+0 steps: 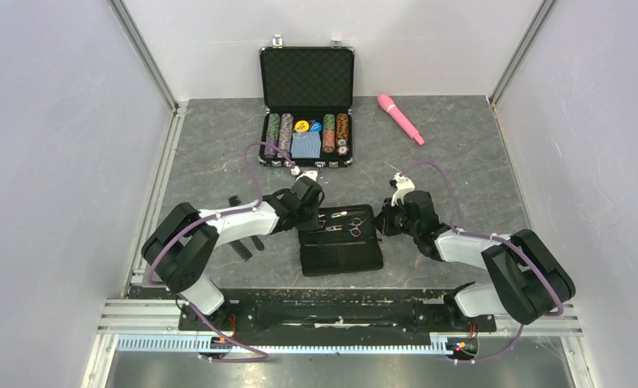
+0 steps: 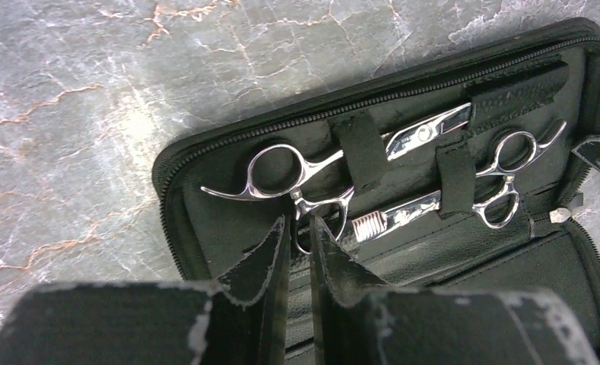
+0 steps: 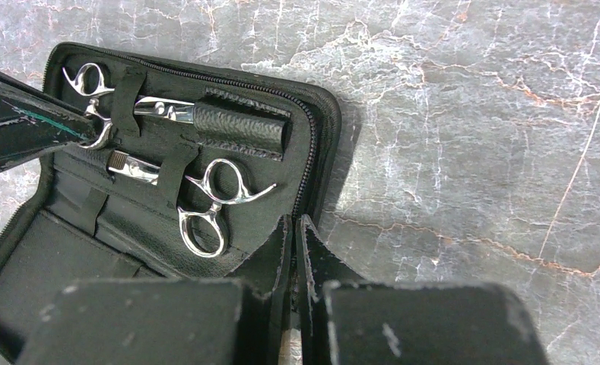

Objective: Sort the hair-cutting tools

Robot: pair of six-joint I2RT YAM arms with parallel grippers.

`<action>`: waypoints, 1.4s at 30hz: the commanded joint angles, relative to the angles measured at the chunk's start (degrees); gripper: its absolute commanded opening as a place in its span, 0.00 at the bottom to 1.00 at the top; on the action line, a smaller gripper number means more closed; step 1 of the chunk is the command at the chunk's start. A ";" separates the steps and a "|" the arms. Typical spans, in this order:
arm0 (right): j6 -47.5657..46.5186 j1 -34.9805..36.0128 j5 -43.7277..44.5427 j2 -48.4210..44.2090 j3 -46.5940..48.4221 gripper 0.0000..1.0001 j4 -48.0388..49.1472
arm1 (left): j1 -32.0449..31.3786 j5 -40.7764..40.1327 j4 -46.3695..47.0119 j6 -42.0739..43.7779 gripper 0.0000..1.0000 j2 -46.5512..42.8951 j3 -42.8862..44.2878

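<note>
A black fabric pouch (image 1: 341,252) lies open in the middle of the table. Two silver scissors are strapped into its upper half: one (image 2: 281,171) on the left, the other (image 2: 502,182) on the right. My left gripper (image 2: 298,220) is slightly open at the lower ring handle of the left scissors. My right gripper (image 3: 295,220) is shut on the pouch's zipper edge (image 3: 306,152). Both scissors also show in the right wrist view (image 3: 91,99) (image 3: 213,198). Narrow black comb pieces (image 1: 243,250) lie left of the pouch, partly hidden by my left arm.
An open case of poker chips (image 1: 307,129) stands at the back centre. A pink wand (image 1: 400,118) lies at the back right. A small white piece (image 1: 307,172) of my left gripper's mount shows in front of the case. Grey walls close in both sides.
</note>
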 commanded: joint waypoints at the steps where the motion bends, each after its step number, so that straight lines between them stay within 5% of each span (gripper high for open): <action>1: 0.90 0.03 -2.20 0.38 0.19 0.00 4.22 | -0.94 0.85 0.77 0.28 0.21 1.22 3.23; 22: 1.39 0.04 -2.03 0.55 -0.10 0.00 4.42 | -0.95 -5.21 0.77 0.27 0.26 3.71 6.33; 28: 1.84 -0.13 1.02 -0.81 -0.36 0.00 3.62 | -0.86 -8.13 -0.59 -1.37 0.44 -2.89 5.17; 37: 6.71 -3.83 11.23 -5.21 -0.57 0.00 1.35 | 2.75 -17.61 -7.53 -3.13 0.92 -20.90 1.76; 42: 11.30 -5.87 18.73 -8.16 -2.06 0.00 0.55 | 9.00 -15.99 -12.20 -3.94 1.00 -29.34 -0.94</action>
